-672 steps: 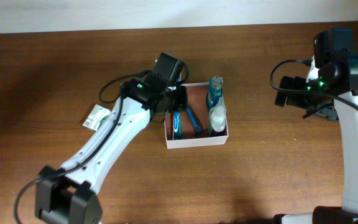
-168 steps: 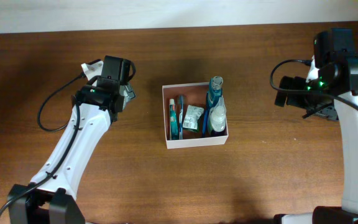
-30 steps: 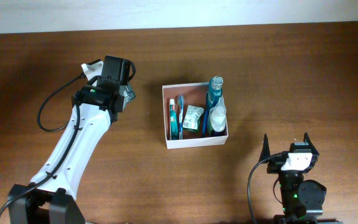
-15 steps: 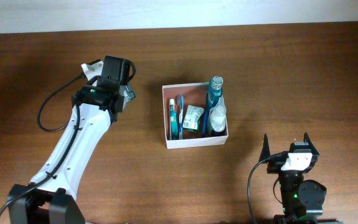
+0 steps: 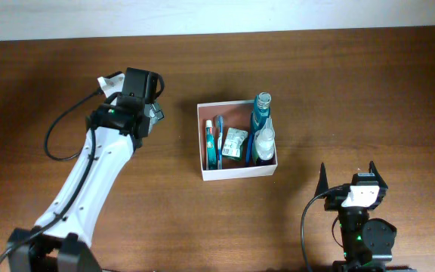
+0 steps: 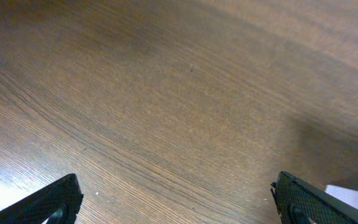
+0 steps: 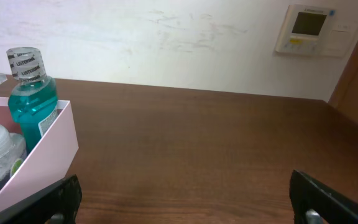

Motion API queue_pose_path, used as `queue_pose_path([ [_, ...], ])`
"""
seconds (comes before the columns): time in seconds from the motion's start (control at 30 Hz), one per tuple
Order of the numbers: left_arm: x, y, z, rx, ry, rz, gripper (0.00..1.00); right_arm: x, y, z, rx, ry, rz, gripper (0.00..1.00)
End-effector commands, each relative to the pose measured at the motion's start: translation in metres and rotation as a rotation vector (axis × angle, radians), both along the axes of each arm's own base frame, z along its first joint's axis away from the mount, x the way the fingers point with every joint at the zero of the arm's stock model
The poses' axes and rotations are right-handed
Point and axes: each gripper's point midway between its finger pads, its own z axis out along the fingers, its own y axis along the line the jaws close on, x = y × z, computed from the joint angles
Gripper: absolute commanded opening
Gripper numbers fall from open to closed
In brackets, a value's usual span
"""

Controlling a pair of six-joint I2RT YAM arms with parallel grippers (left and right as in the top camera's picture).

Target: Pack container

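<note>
The container (image 5: 239, 173), a white-walled box with a reddish-brown inside, sits mid-table. In it are a blue bottle (image 5: 261, 112), a clear pump bottle (image 5: 263, 142), a toothpaste tube (image 5: 216, 145) and a small packet (image 5: 236, 141). My left gripper (image 5: 155, 114) hangs open over bare wood left of the box; in the left wrist view the left gripper (image 6: 179, 205) holds nothing and a white corner of the container (image 6: 354, 196) shows. My right gripper (image 5: 348, 175) rests open at the front right. In the right wrist view the right gripper (image 7: 185, 202) is empty, with the container (image 7: 50, 146) and blue bottle (image 7: 33, 99) to its left.
A pale wall runs along the table's far edge (image 5: 217, 17). A wall thermostat (image 7: 309, 28) shows in the right wrist view. Brown wood tabletop (image 5: 353, 91) surrounds the box.
The packet went from the table into the container and my left gripper drew back to the left. My right arm came down to the front right. Over the last second almost nothing moved.
</note>
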Motion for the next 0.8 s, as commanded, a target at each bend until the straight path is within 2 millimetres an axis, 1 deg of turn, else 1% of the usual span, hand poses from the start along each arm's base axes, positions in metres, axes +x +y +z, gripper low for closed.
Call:
queue_pose_path([
  [0.0,-0.005,0.005,0.042,-0.008,-0.108,0.002,0.99,0.000,0.000,-0.002,-0.003,0.003,0.004,0.98],
  [0.1,-0.012,0.006,0.065,-0.023,-0.169,0.002,0.99,0.000,0.000,-0.002,-0.003,0.003,0.004,0.98],
  [0.17,-0.019,0.008,0.084,-0.036,-0.222,0.003,0.99,0.000,0.000,-0.002,-0.003,0.003,0.004,0.98],
  [0.37,-0.048,0.015,0.144,-0.078,-0.395,0.004,0.99,0.000,0.000,-0.002,-0.003,0.003,0.004,0.98],
  [0.53,-0.084,0.024,0.194,-0.118,-0.557,0.006,0.99,0.000,0.000,-0.002,-0.003,0.003,0.003,0.98],
  [0.57,-0.094,0.027,0.205,-0.128,-0.596,0.006,0.99,0.000,0.000,-0.002,-0.003,0.003,0.004,0.98],
  [0.6,-0.102,0.028,0.213,-0.134,-0.624,0.007,0.99,0.000,0.000,-0.002,-0.003,0.003,0.004,0.98],
  [0.77,-0.151,0.041,0.255,-0.177,-0.796,0.009,0.99,0.000,0.000,-0.002,-0.003,0.003,0.004,0.98],
])
